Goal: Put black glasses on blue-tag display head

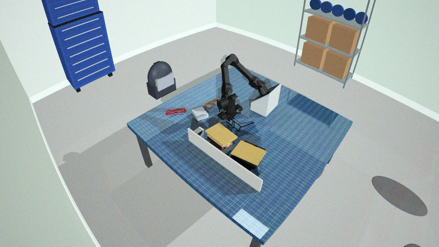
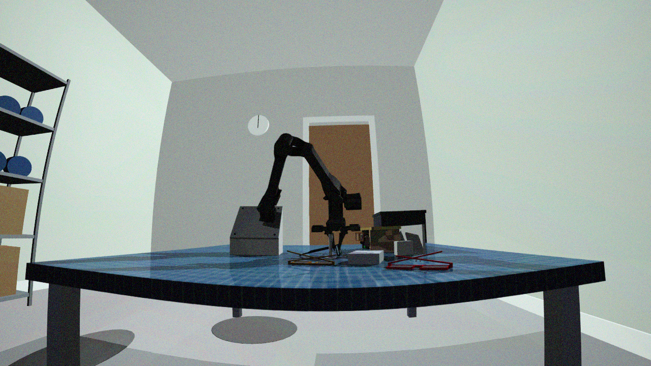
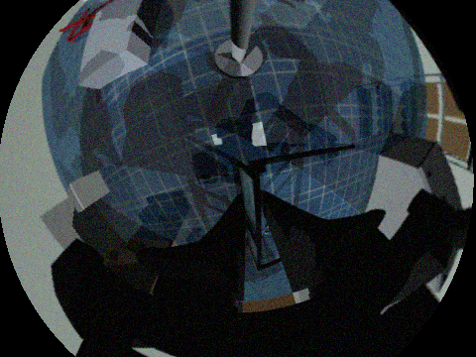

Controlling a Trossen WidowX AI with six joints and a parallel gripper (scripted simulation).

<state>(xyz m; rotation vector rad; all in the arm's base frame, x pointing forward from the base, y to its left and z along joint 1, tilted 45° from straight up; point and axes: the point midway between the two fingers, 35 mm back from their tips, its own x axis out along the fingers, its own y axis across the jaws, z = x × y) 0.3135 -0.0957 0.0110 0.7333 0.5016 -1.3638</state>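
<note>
The black glasses [image 1: 237, 124] [image 3: 311, 154] sit low over the blue table [image 1: 291, 129], just behind the two display heads. Each head has a flat tan top, one nearer the arm [image 1: 221, 134] and one further right [image 1: 248, 152]. I cannot see a blue tag. My gripper [image 1: 228, 118] [image 2: 334, 248] [image 3: 252, 196] points down at the glasses. Its fingers stand slightly apart on either side of the thin frame and do not pinch it. In the side view one temple [image 2: 314, 250] slants down towards the table.
Orange glasses [image 1: 211, 103] [image 2: 314, 261], red glasses [image 1: 175, 111] [image 2: 418, 264] and a white box [image 1: 200, 113] [image 2: 365, 257] lie left of the arm. A long white board [image 1: 224, 159] stands in front of the heads. A white wedge stand [image 1: 266, 101] is behind. A grey post [image 3: 241, 14] stands ahead.
</note>
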